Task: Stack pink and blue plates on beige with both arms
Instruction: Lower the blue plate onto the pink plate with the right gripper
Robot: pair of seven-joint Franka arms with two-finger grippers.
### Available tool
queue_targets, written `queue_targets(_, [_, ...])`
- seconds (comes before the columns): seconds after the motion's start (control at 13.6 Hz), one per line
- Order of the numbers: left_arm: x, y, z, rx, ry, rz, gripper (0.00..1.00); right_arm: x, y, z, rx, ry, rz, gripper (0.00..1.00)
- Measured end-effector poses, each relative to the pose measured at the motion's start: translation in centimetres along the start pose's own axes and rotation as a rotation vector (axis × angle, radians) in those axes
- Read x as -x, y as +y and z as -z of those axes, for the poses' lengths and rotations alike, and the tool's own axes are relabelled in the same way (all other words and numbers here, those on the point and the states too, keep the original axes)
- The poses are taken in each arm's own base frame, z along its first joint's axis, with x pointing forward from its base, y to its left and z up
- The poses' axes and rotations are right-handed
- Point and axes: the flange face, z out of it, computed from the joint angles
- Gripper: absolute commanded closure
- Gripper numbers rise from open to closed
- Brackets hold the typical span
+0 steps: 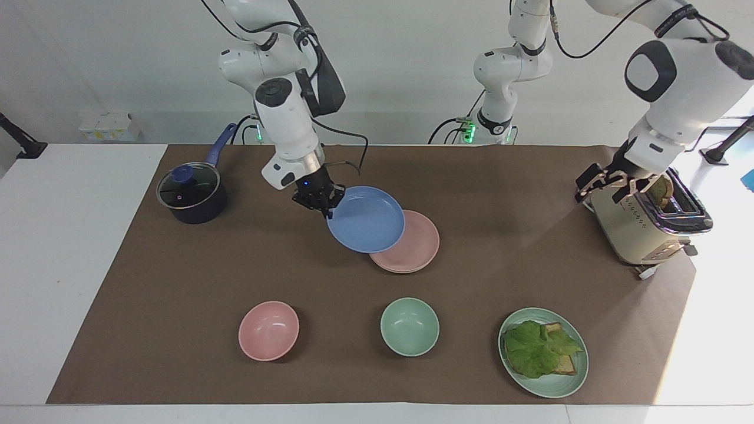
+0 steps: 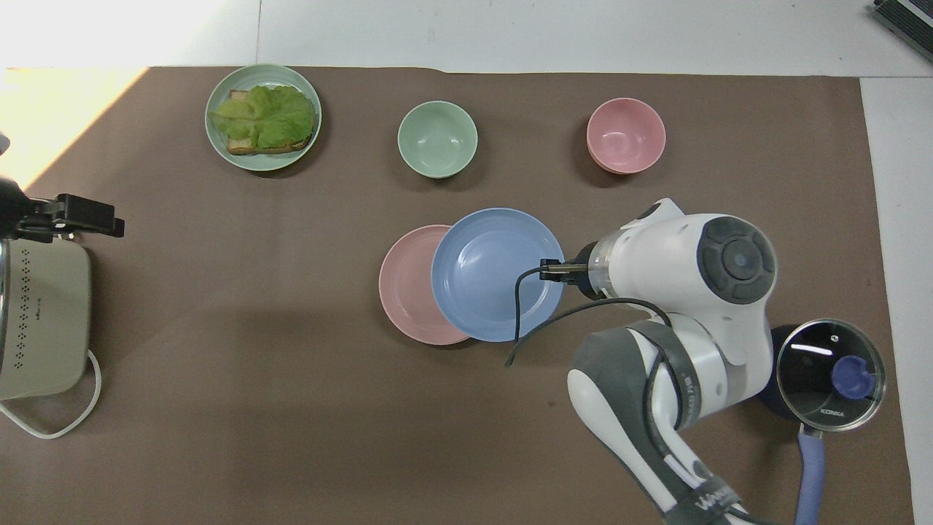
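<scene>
My right gripper point(image 1: 323, 206) is shut on the rim of the blue plate point(image 1: 366, 219) and holds it tilted in the air, partly over the pink plate point(image 1: 415, 246). In the overhead view the blue plate point(image 2: 496, 275) covers the side of the pink plate point(image 2: 404, 284) toward the right arm's end. The pink plate rests on the beige plate point(image 1: 400, 271), of which only a thin edge shows. My left gripper point(image 1: 609, 184) hangs open and empty over the toaster, seen at the overhead view's edge point(image 2: 84, 216).
A dark pot with a glass lid point(image 1: 191, 191) stands at the right arm's end. A pink bowl point(image 1: 268, 330), a green bowl point(image 1: 409, 326) and a mint plate with lettuce and toast point(image 1: 543, 352) lie farther out. The toaster point(image 1: 645, 218) holds a slice.
</scene>
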Motion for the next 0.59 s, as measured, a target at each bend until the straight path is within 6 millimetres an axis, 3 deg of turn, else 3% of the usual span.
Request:
queue_targets(0.15, [0.3, 1.0, 3.0, -0.016, 0.021, 0.000, 0.00, 0.3, -1.7, -2.8, 0.003, -0.015, 0.016, 1.00])
queue_targets(0.22, [0.3, 1.4, 3.4, -0.017, 0.022, 0.012, 0.00, 0.6, -2.2, -3.7, 0.004, -0.020, 0.026, 1.00])
queue_targets(0.44, [0.5, 2.5, 3.1, -0.017, -0.001, 0.025, 0.00, 1.7, -3.8, -5.8, 0.012, -0.047, 0.056, 1.00])
queue_targets(0.59, [0.6, 2.6, 3.0, -0.019, -0.011, 0.025, 0.00, 2.1, -4.4, -6.2, 0.012, -0.050, 0.064, 0.89])
